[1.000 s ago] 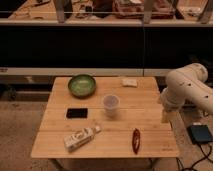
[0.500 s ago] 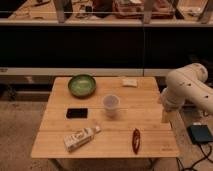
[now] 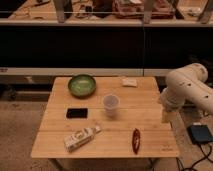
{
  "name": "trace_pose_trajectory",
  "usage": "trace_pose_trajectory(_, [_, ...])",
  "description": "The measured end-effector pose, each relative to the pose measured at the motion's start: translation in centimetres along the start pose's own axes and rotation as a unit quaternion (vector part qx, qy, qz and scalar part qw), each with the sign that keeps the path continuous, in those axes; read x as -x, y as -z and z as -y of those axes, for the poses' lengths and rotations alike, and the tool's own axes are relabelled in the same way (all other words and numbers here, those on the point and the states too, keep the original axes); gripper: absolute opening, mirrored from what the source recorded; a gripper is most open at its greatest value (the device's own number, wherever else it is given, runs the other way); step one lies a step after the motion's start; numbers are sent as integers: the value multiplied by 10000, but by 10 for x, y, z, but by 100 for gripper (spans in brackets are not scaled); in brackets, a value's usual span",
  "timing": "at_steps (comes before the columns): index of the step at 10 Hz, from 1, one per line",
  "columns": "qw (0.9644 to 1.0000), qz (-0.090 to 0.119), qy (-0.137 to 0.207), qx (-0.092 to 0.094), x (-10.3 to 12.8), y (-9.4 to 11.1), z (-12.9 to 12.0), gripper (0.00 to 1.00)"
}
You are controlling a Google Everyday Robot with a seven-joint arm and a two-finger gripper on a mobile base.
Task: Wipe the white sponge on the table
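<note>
**Gripper off right edge of desk, sponge untouched**

Desk point(image 3: 150, 120): light wooden planks, 6 items on top. White sponge point(image 3: 130, 82) lies flat at the far right of the desk, near the far edge, apart from everything else. Green bowl point(image 3: 81, 85) at far left. Translucent cup point(image 3: 111, 105) upright in the middle. Black phone point(image 3: 77, 113) flat, left of the cup. White printed carton point(image 3: 80, 138) on its side at near left. Red elongated object point(image 3: 135, 140) at near right; cannot tell what it is.

White arm point(image 3: 187, 87) stands right of the desk. Gripper point(image 3: 165, 116) hangs pointing down just beside the desk's right edge, well apart from the sponge. Jaws spread, holding nothing.

Blue flat object point(image 3: 201, 133) on the floor, right of the desk.
</note>
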Motion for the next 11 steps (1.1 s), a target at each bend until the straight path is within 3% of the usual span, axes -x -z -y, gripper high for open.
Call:
trace_pose_trajectory(8, [10000, -1, 1, -8, 0, 0, 1, 65])
trace_pose_trajectory(11, [9991, 26, -33, -424, 1, -12, 41, 65])
